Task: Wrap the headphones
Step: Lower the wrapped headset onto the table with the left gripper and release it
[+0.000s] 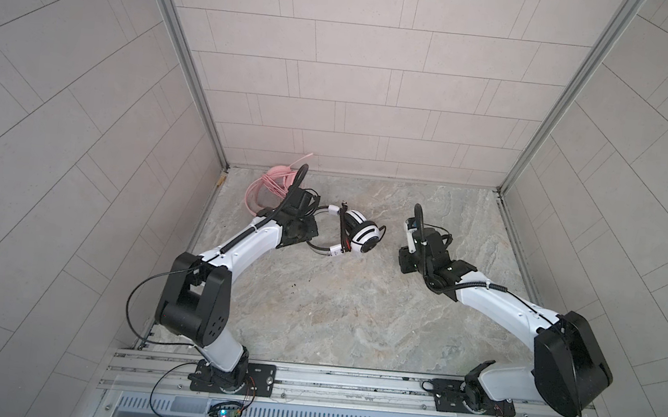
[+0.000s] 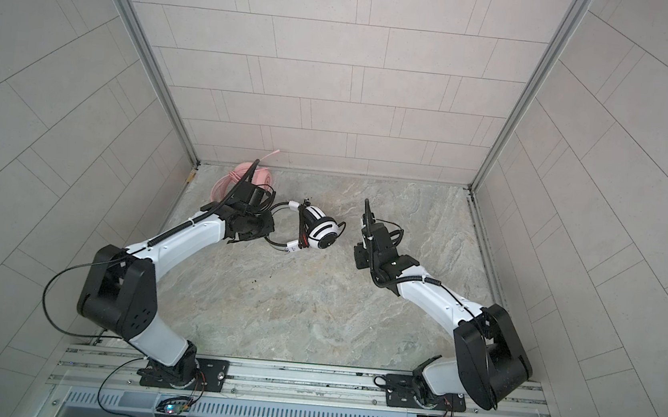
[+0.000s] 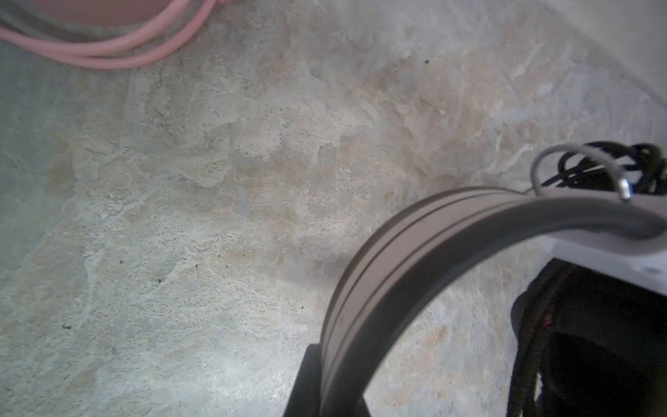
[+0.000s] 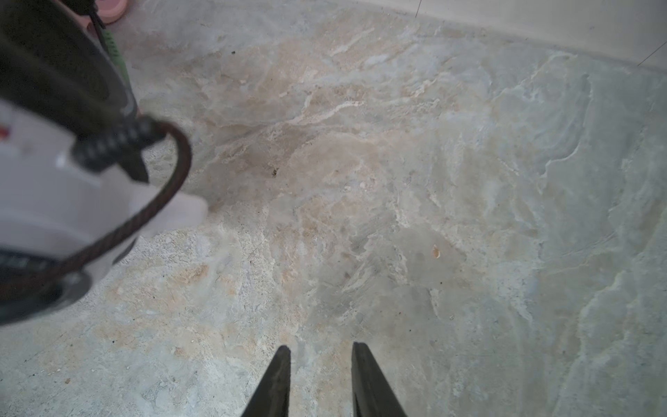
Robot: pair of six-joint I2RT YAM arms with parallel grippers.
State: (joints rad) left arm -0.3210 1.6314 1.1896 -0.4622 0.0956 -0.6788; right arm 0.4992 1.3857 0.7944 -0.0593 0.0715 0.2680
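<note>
Headsets, two, on tabletop (image 1: 354,328).
White-and-black headset (image 1: 364,234) centre-left, band clamped in left gripper (image 3: 325,364); pink headset (image 1: 270,184) to its upper left; right gripper (image 4: 321,355) narrowly parted, holding nothing.

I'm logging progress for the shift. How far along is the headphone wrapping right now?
Looks done: the pink headset sits in the back corner, its pink cable gathered in loops by it. In hand: the left gripper grips the headband of the white-and-black headset, black cable wound across it. Left: probably setting it down; the right gripper is open, empty.
</note>
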